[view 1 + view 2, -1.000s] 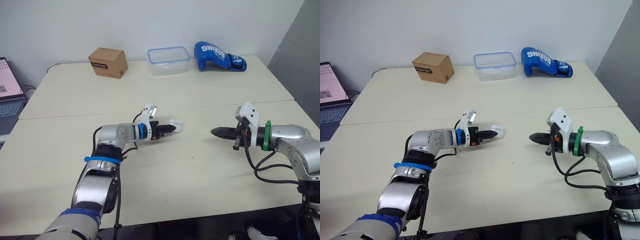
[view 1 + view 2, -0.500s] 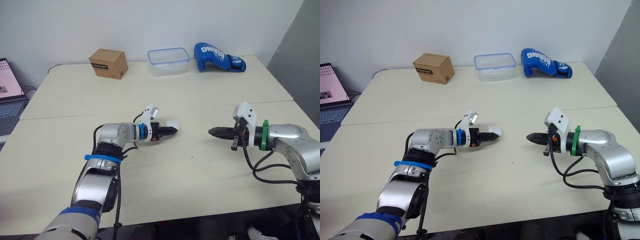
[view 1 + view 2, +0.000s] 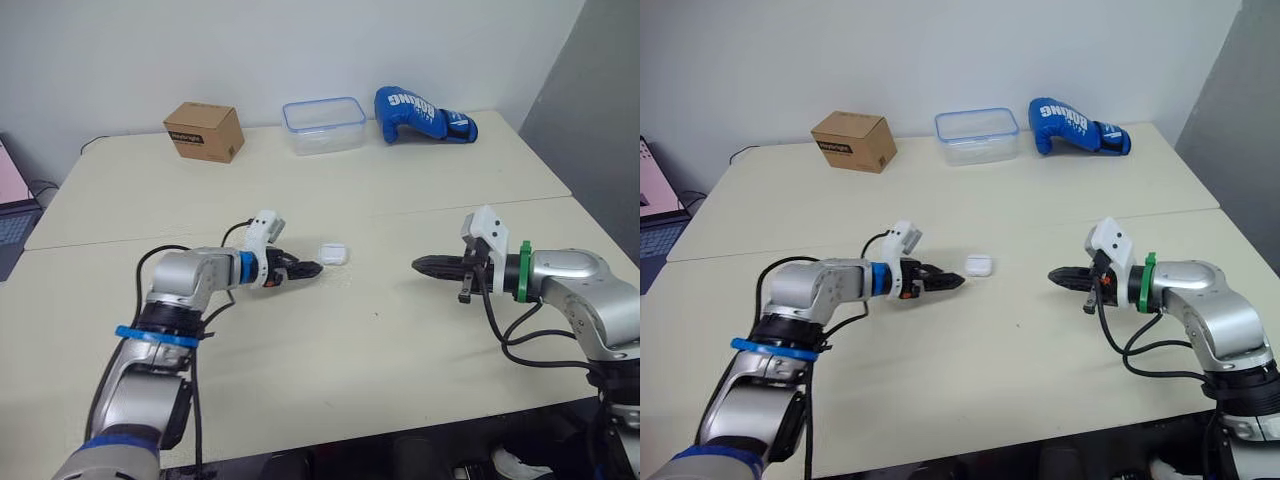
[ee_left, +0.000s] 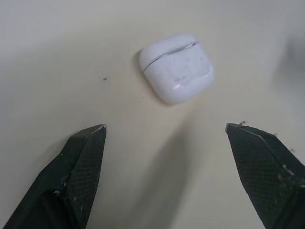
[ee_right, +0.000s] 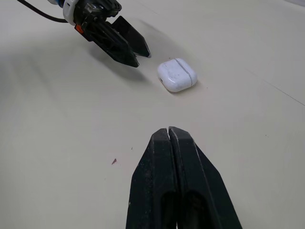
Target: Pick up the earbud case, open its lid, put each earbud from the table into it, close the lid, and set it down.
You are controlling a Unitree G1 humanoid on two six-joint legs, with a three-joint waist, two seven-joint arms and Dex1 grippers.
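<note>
The earbud case (image 3: pixel 332 254) has left the left gripper (image 3: pixel 307 269), which held it at its fingertips half a second ago. The case now lies free on the table (image 3: pixel 400 200), and the gripper has drawn back from it with its two fingers (image 4: pixel 81 157) spread apart, holding nothing. The case rests flat near the middle of the table, just beyond the left gripper's tips and apart from them. In the left wrist view it sits ahead of the gap between the two open fingers. Its lid is closed, with the seam showing as a thin line across the white shell.

The right gripper (image 3: pixel 425 266) is on the other side of the case, well apart from it and pointing toward it, well above the tabletop. Its fingers are pressed together with nothing between them, as they were before. The right wrist view looks along those closed fingers to the case, with the left gripper's dark tips just beside it on the far side.

Along the far edge of the table stand a cardboard box (image 3: pixel 203 131), a clear plastic container (image 3: pixel 322 124) with a blue-rimmed lid, and a blue boxing glove (image 3: pixel 420 113), in that order from the robot's left to its right. A laptop (image 3: pixel 8 200) shows at the left edge, off the table.
</note>
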